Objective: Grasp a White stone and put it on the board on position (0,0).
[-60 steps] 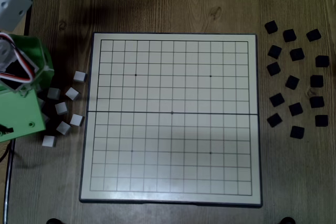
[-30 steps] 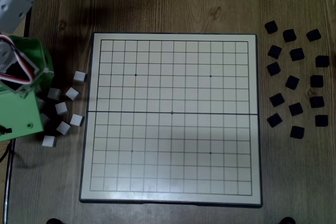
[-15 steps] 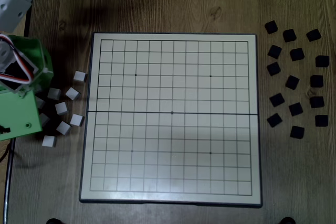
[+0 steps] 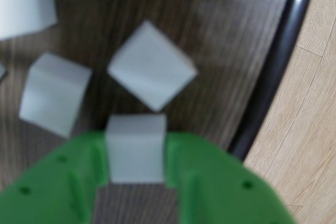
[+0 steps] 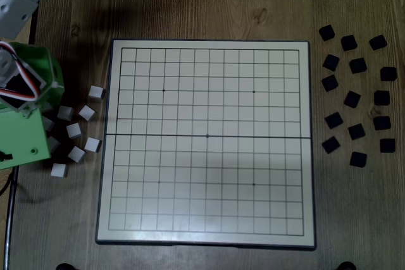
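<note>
In the wrist view my green gripper (image 4: pixel 136 142) has its two fingers against both sides of a white stone (image 4: pixel 136 148), a small white cube, just above the dark wooden table. Other white stones lie close ahead, one in the middle (image 4: pixel 152 65) and one to the left (image 4: pixel 52 93). In the fixed view my green arm (image 5: pixel 28 112) hangs over the left end of a cluster of white stones (image 5: pixel 74 131), and its fingertips are hidden under it. The board (image 5: pixel 205 45), a pale grid with a dark rim, lies in the middle with no stones on it.
Several black stones (image 5: pixel 352 100) lie scattered on the table right of the board. In the wrist view the table's black edge (image 4: pixel 278 72) runs down the right side, with pale floor (image 4: pixel 310 103) beyond it. More white stones (image 5: pixel 58 170) lie loose left of the board.
</note>
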You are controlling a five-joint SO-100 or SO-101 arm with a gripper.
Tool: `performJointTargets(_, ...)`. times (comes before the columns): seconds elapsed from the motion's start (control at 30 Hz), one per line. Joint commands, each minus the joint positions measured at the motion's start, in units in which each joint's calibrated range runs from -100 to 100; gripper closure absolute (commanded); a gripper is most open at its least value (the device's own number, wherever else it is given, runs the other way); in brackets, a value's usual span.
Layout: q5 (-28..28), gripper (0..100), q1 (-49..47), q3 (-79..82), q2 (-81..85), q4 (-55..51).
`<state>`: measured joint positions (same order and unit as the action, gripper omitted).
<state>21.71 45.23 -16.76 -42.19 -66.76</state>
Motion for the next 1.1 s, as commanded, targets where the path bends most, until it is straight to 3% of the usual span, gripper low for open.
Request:
performJointTargets(0.0,-0.44,94,1.15,-0.43,4.51,0.33)
performJointTargets(0.47,1.66,94,2.24,3.72,21.29,-11.91)
performJointTargets(1.07,19.63,94,-14.41,4.59,45.96,-32.99)
